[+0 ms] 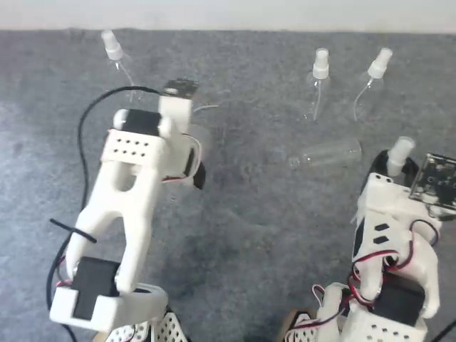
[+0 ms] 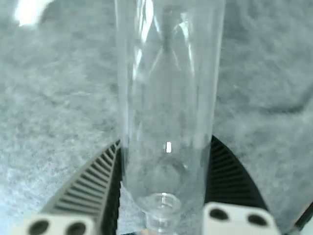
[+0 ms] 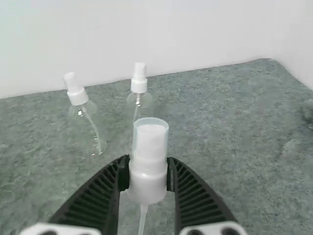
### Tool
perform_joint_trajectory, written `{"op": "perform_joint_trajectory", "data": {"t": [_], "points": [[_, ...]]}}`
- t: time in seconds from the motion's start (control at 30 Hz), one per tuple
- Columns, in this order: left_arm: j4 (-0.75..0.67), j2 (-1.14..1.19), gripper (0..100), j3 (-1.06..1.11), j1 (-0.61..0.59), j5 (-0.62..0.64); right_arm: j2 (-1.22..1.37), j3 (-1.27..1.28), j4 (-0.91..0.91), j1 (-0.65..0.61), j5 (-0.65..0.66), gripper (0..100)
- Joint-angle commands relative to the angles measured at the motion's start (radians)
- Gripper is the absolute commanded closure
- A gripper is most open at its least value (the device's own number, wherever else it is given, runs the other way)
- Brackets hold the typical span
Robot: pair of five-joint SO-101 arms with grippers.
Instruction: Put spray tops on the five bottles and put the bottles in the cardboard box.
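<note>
My left gripper [image 2: 165, 147] is shut on a clear bottle [image 2: 168, 88] with no top, its open neck pointing back toward the wrist. In the high view that left gripper [image 1: 194, 158] holds the bottle [image 1: 200, 135] above the carpet at the left. My right gripper [image 3: 147, 166] is shut on a white spray top [image 3: 148, 156] with a clear cap and a thin tube hanging below. Seen from above, the right gripper [image 1: 396, 164] and its spray top [image 1: 402, 148] are at the right. Another uncapped bottle [image 1: 326, 153] lies on its side between the arms.
Three bottles with spray tops stand on the grey carpet: one at the back left [image 1: 114, 53] and two at the back right [image 1: 320, 75] [image 1: 376, 71]; the latter two [image 3: 82, 115] [image 3: 139, 95] stand ahead of the right gripper. A white wall runs behind.
</note>
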Motion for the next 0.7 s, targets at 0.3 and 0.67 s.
{"op": "perform_joint_trajectory", "data": {"t": [0.3,0.67], "points": [[-0.023,-0.066,85,-0.012,-0.204,0.299,-0.013,0.023,-0.033,-0.097,-0.003,99.1],[-0.087,-0.057,85,-0.007,-0.388,0.647,-0.013,0.025,-0.028,-0.148,-0.003,99.1]]}}
